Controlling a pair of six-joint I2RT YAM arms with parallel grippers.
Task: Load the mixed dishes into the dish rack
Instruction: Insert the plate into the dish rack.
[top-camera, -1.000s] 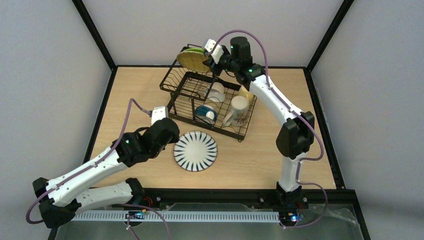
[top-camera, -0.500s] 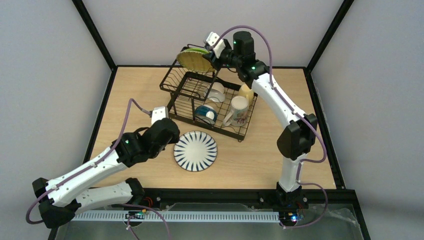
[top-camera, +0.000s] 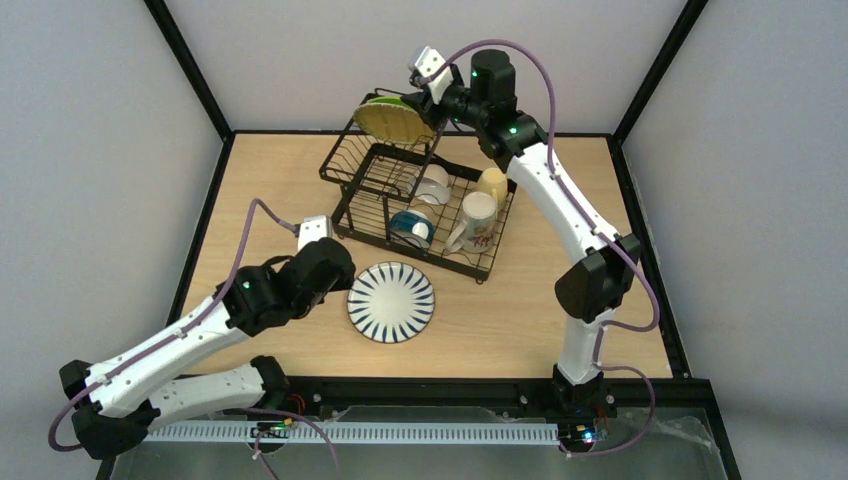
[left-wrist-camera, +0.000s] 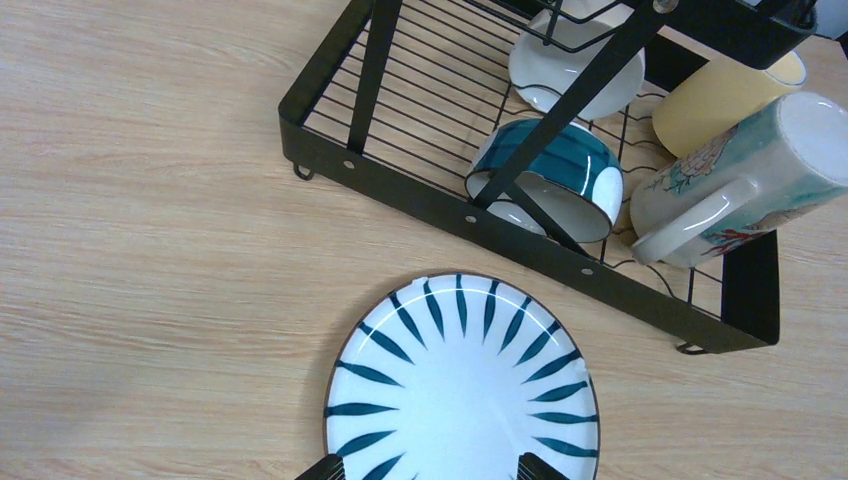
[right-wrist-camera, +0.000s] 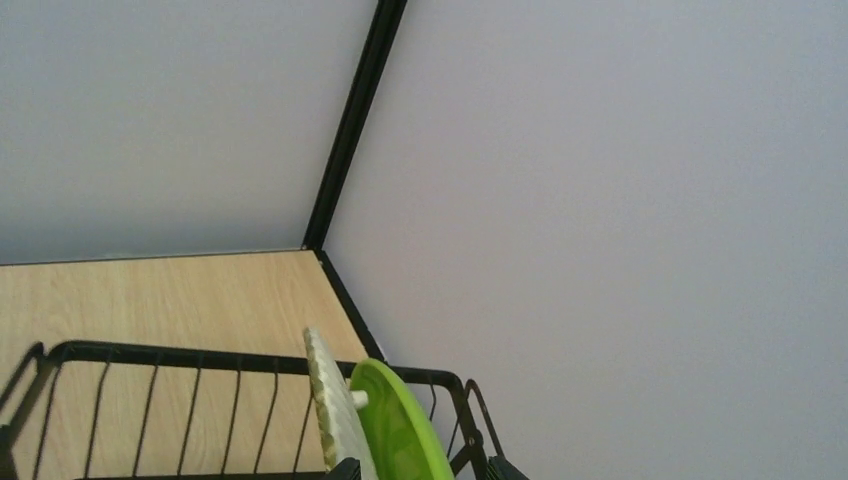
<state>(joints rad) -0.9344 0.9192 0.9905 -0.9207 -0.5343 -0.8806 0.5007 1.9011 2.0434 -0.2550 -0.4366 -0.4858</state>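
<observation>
While my left gripper (left-wrist-camera: 432, 470) hangs with its jaws spread wide, gripping nothing, its two fingertips frame the near part of the striped plate (left-wrist-camera: 462, 385) in the wrist view. That plate lies flat on the desk (top-camera: 500, 320), stripes fanning out from its middle. It sits just beside the near rail of the dish rack (left-wrist-camera: 420, 190) but apart from it.

Inside the rack's low tray, the blue-outside bowl (left-wrist-camera: 545, 165) is tipped against a slanting strut, blue side up. To its right the cream mug (left-wrist-camera: 740, 180) has its long axis upright and its handle turned near-left; which end is up I cannot tell. Behind them sit the white bowl (left-wrist-camera: 575, 75), tilted, and the yellow mug (left-wrist-camera: 725, 95).

Farther back, in the raised basket tier, the green plate (right-wrist-camera: 400, 435) stands on edge with a pale speckled plate (right-wrist-camera: 325, 400) just beside it on the near side. Their broad faces turn toward the desk's near and far edges.

My right gripper (right-wrist-camera: 418, 470) is above them, fingers spread, one tip to each side of the two upper rims. Whether either tip touches, I cannot tell.
</observation>
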